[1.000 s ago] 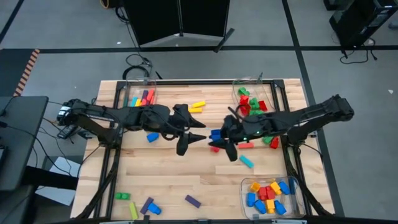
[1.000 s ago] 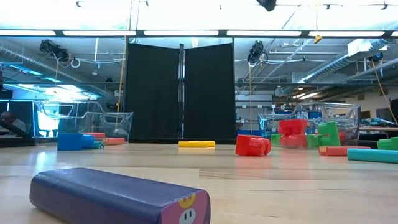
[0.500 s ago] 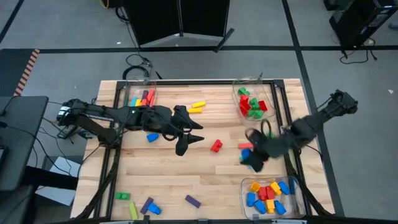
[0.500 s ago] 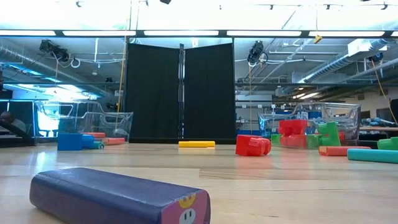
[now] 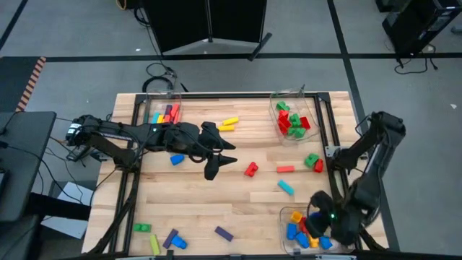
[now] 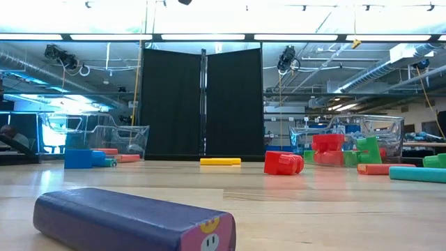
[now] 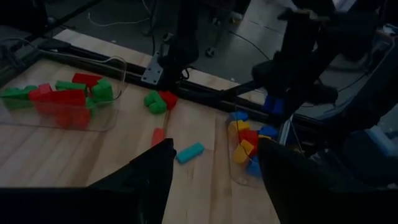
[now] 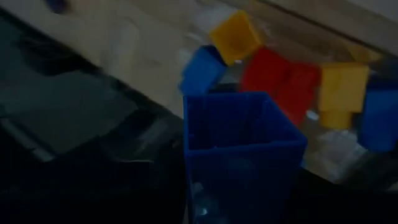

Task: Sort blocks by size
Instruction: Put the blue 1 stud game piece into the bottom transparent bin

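The right gripper point(image 5: 323, 225) hangs over the clear plastic bin of short stubs point(image 5: 345, 214) at the five o'clock corner of the pale wooden counter point(image 5: 195, 206). Its jaws are clamped on a small blue hollow plastic brick point(image 8: 241, 144), which the right wrist view shows held above the yellow, red and blue stubs point(image 8: 283, 73) lying in that bin.

The left gripper point(image 5: 225, 152) hovers near the counter's centre, pointing toward three o'clock, with its jaws apart and nothing between them.

Loose blocks lie across the counter:
- a red medium brick point(image 5: 250, 170) just toward three o'clock from the left gripper;
- a flat red bar point(image 5: 286, 169) and a teal bar point(image 5: 286, 188) farther toward four o'clock;
- a green brick point(image 5: 311, 159) touching a red one point(image 5: 318, 166) by the three o'clock edge;
- two yellow bars point(image 5: 229, 123) toward twelve o'clock;
- a blue brick point(image 5: 177, 159) beside the left arm;
- green, yellow, purple and blue pieces point(image 5: 162, 238) near seven o'clock, with a purple bar point(image 5: 224, 233) at six o'clock.

A second clear bin point(image 5: 299, 97) at one o'clock holds red and green medium bricks point(image 5: 291, 121); a third point(image 5: 154, 102) at eleven o'clock holds long bars point(image 5: 167, 114).
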You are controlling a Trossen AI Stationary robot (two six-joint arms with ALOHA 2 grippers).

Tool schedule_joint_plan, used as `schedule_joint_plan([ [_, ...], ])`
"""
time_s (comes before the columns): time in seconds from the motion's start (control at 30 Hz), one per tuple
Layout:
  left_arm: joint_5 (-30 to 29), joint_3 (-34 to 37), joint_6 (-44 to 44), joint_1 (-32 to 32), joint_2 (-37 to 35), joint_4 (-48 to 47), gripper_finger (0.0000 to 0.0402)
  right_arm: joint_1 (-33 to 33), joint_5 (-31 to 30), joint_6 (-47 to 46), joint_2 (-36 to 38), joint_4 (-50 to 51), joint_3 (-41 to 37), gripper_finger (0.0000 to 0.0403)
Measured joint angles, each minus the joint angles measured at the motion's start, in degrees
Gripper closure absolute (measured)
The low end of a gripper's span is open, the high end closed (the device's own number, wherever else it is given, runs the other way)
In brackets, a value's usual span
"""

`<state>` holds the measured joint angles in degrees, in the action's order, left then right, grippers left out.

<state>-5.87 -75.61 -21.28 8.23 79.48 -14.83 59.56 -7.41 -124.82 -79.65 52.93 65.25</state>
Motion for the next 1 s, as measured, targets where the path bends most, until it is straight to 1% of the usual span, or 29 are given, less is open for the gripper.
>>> schedule_joint_plan([
  [0.07,-0.06,0.0,-0.01,0.0,0.0,0.14,0.0163,1.46,0.24,-2.22,-2.21,0.03,0.0,0.0243],
  [0.13,-0.41,0.0,-0.02,0.0,0.0,0.31,0.0163,2.22,2.32,-3.59,-4.31,-0.03,0.0,0.0241],
  [0.3,-0.94,0.0,-0.02,0.0,0.0,0.23,0.0163,2.39,8.36,-3.7,-9.27,-0.66,0.0,0.0239],
  [0.4,-1.03,0.0,-0.01,0.0,0.0,0.53,0.0163,2.35,10.55,-3.55,-11.6,-1.81,0.0,0.0238],
  [0.5,-1.14,0.0,-0.01,0.0,0.0,1.25,0.0163,2.39,10.7,-2.44,-13.1,-4.05,0.0,0.0237],
  [0.63,-1.17,0.0,-0.02,0.0,-0.04,1.77,0.0163,2.37,10.41,-2.27,-13.44,-4.26,0.0,0.0233],
  [1.0,-1.18,-0.01,0.0,0.0,-0.04,1.6,0.0163,2.57,10.11,-2.11,-13.45,-4.07,0.0,0.0199],
])
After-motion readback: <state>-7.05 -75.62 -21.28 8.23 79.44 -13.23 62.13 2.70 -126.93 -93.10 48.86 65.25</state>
